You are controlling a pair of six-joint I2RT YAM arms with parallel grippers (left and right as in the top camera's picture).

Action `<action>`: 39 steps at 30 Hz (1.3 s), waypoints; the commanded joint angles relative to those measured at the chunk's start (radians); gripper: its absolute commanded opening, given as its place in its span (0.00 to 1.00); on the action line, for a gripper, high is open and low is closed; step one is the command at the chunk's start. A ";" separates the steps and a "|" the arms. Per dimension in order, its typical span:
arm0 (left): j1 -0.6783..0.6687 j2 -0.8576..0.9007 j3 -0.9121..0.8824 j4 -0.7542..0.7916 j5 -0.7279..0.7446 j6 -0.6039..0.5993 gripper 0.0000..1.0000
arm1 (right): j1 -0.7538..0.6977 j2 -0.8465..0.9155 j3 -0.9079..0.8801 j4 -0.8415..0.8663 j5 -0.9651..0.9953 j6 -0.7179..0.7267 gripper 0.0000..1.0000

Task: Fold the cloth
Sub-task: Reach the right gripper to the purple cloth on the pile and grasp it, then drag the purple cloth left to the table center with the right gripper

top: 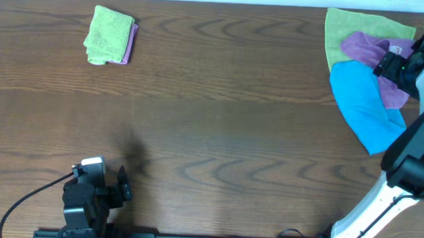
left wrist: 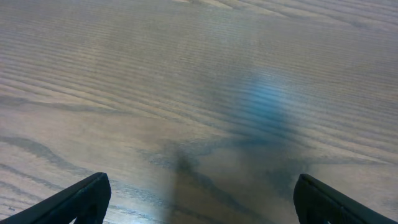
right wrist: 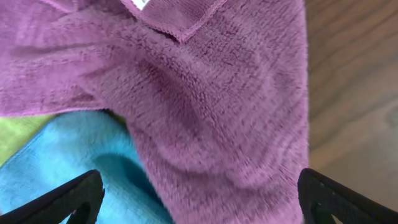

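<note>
Newbie: Grippers first, how are they sitting?

Regular: the right gripper [right wrist: 199,183] is spread wide. There's one dark finger [right wrist: 81,193] in each bottom corner of its wrist view, and the cloth [right wrist: 224,106] fills most of the gap between them. Can't tell if the tips actually touch the fabric, tbh. The left gripper [left wrist: 202,190] is spread just as wide with nothing in it, only bare table [left wrist: 186,74] underneath.

Newbie: And where's the cloth on the table?

Regular: far right corner in the overhead view, rumpled, not folded. It's part of a heap. A blue cloth [top: 367,104] touches it on the near side, and a yellow-green cloth [top: 348,28] lies under both and pokes out toward the far edge. The right wrist view has its white tag [right wrist: 140,4] at the very top by a stitched hem. The purple there overlaps the blue at lower left, with a sliver of green at the left edge. The right arm [top: 411,160] reaches in from the near right corner, its head over the purple.

Newbie: Anything else out there?

Regular: a folded bundle [top: 112,36] at far left, yellow-green on top, with a purple strip showing along its right side. It's well apart from the heap. The left arm [top: 83,199] sits at the near edge, left of centre.
</note>
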 commanded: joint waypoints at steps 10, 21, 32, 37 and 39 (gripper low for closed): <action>-0.005 -0.006 -0.007 -0.032 -0.008 0.022 0.95 | -0.005 0.056 0.017 0.082 -0.016 0.051 0.97; -0.005 -0.006 -0.007 -0.032 -0.008 0.022 0.95 | -0.005 0.088 0.017 0.116 -0.015 0.055 0.30; -0.005 -0.006 -0.007 -0.033 -0.008 0.022 0.95 | 0.004 -0.074 0.018 0.119 0.060 0.018 0.01; -0.005 -0.006 -0.007 -0.032 -0.008 0.022 0.95 | 0.019 -0.234 0.018 0.106 0.060 -0.056 0.05; -0.005 -0.006 -0.007 -0.032 -0.007 0.022 0.95 | 0.030 -0.294 0.018 0.084 0.060 -0.069 0.04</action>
